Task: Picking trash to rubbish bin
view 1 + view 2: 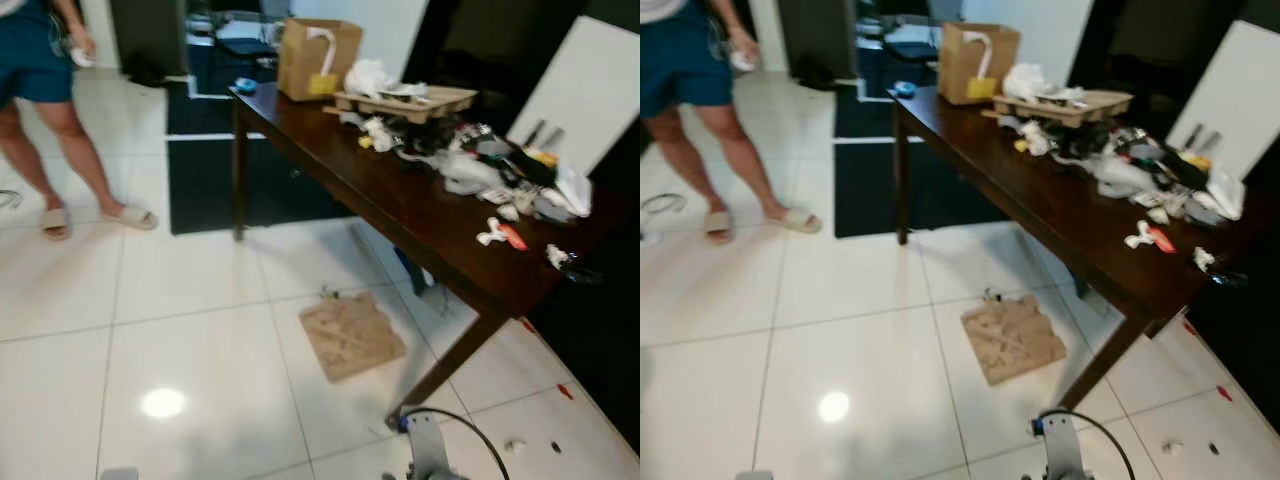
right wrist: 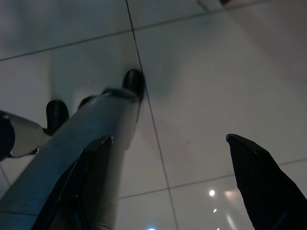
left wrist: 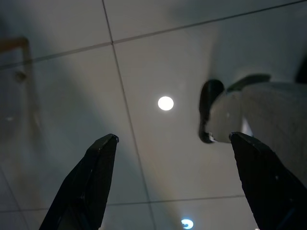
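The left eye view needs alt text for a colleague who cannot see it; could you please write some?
A dark wooden table strewn with trash runs along the right, with a brown paper bag and a cardboard tray at its far end. A flattened piece of cardboard lies on the white tiled floor beside it, and a person stands far left.

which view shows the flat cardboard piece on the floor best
The right eye view: the cardboard piece lies whole on the white tiles beside the table leg, below the frame's middle. The left eye view shows it too, just as blurred. Both wrist views look down at floor tiles past open, empty fingers.
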You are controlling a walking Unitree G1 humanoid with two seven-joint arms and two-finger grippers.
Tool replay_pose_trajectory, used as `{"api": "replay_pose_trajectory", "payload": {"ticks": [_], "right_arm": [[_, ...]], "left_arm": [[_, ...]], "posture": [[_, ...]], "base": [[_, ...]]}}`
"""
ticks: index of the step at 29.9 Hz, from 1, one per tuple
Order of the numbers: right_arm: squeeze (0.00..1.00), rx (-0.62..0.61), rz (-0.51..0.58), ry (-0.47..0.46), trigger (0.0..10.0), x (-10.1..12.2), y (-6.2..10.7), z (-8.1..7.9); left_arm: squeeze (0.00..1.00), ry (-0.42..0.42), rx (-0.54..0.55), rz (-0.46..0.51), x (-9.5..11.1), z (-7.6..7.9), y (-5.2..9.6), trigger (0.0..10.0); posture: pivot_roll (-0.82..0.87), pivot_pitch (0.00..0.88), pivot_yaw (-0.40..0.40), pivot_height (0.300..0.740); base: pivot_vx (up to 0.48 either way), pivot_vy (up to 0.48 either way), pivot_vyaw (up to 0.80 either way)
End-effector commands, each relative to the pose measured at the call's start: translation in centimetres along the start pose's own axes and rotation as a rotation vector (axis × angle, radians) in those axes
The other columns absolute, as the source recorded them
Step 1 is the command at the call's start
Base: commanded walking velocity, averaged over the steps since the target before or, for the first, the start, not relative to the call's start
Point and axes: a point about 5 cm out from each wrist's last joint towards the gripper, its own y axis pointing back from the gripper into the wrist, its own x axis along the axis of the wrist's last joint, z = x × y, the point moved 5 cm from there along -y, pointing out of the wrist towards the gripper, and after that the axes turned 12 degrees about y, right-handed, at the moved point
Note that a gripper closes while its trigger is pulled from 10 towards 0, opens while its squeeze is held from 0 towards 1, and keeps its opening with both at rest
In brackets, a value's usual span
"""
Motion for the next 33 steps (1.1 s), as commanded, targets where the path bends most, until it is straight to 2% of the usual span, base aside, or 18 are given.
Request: {"api": "replay_pose_trajectory", "payload": {"ticks": [1, 8, 33], "right_arm": [[0.0, -0.016, -0.015, 0.004, 10.0, -0.5, 0.1, 0.7], [0.0, -0.015, -0.046, 0.012, 10.0, -1.8, 0.2, 0.6], [0.0, -0.014, -0.064, 0.051, 10.0, -2.3, 0.2, 0.5]], "left_arm": [[0.0, 0.009, -0.018, -0.007, -0.4, 0.8, 0.0, 10.0], [0.0, 0.031, -0.02, -0.019, -1.0, 1.0, 0.0, 10.0], [0.0, 0.017, -0.015, -0.009, -0.5, 0.5, 0.0, 10.0]], "posture": [[0.19, 0.057, -0.073, 0.74], [0.19, 0.075, -0.076, 0.74], [0.2, 0.066, -0.069, 0.74]], "base": [[0.0, 0.0, -0.8], [0.0, 0.0, -0.8], [0.0, 0.0, -0.8]]}}
